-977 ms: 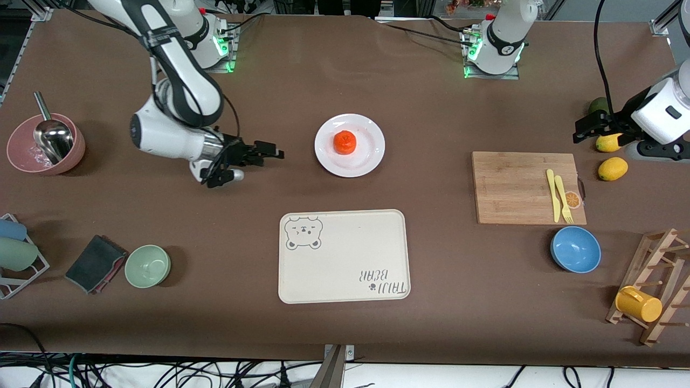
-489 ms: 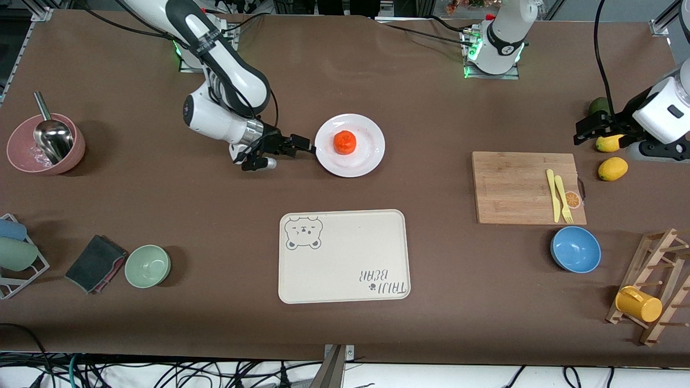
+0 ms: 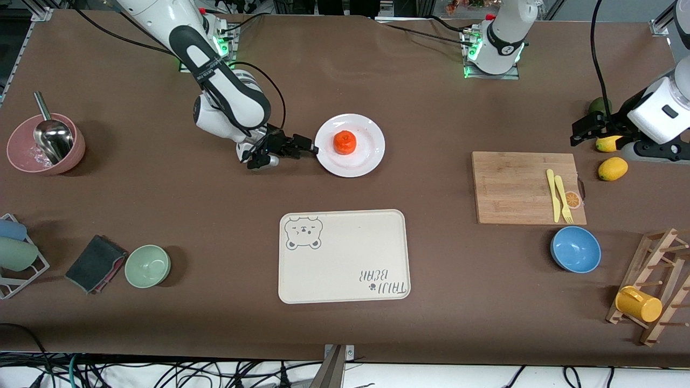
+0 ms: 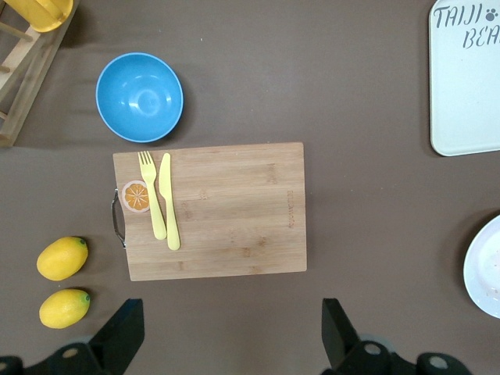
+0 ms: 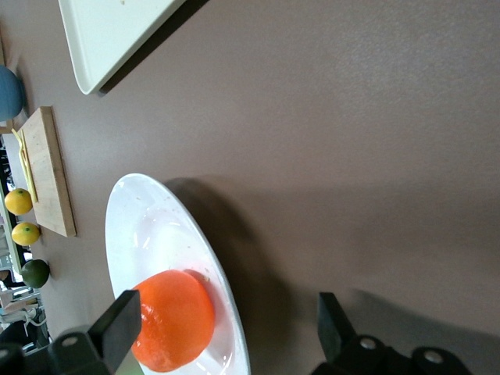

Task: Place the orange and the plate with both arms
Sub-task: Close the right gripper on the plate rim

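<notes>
You had the orange (image 3: 344, 142) resting on the plate (image 3: 372, 156), and the plate sat on the table farther from the front camera than the bear-printed tray (image 3: 345, 280) — neither was lifted. The right gripper (image 3: 308, 145) was low at the plate's rim, fingers spread, holding nothing. The left gripper (image 4: 226, 344) waited high over the cutting board (image 3: 517, 188), open and empty. By this evidence, both grasps and the placing remained.

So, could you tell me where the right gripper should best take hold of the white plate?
Probably the plate's thin raised rim at the right arm's end, where the open right gripper already sits tilted; the orange fills the centre.
</notes>
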You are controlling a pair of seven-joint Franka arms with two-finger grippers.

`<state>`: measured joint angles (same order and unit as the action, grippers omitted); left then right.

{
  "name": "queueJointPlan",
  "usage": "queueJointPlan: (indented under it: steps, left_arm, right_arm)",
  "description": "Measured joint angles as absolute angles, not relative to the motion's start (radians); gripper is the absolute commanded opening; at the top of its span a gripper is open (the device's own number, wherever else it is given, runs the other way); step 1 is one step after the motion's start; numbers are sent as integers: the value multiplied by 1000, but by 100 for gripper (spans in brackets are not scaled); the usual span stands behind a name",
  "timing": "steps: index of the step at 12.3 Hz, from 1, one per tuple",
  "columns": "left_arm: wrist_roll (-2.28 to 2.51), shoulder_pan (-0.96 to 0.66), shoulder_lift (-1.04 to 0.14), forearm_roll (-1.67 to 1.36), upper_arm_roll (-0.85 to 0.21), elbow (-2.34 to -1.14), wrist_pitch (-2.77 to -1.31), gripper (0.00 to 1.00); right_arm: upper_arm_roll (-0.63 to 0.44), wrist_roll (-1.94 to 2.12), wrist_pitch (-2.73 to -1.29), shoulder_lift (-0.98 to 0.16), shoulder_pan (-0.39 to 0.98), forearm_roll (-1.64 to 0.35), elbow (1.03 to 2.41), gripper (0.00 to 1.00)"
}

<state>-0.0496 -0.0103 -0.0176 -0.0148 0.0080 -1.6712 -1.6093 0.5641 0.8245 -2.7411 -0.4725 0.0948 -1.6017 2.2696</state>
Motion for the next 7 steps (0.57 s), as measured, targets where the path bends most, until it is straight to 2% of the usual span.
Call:
queueJointPlan:
  steps: [2,6,7]
  left_arm:
    - [-50,-6,-18,-15,14,-1671,-1609,100]
    - [-50,-1,-18,-15,16,-1671,-1609,100]
    - [-50,-1,-19,-15,16,-1671,-1609,100]
  right_arm:
    - [575,833,-2741,-473,97,-1625,2268,99]
    - [593,902,-2766,-473,127,-1724,2266,72]
    - [593,938,-2767,-475,134,-1759,2266,68]
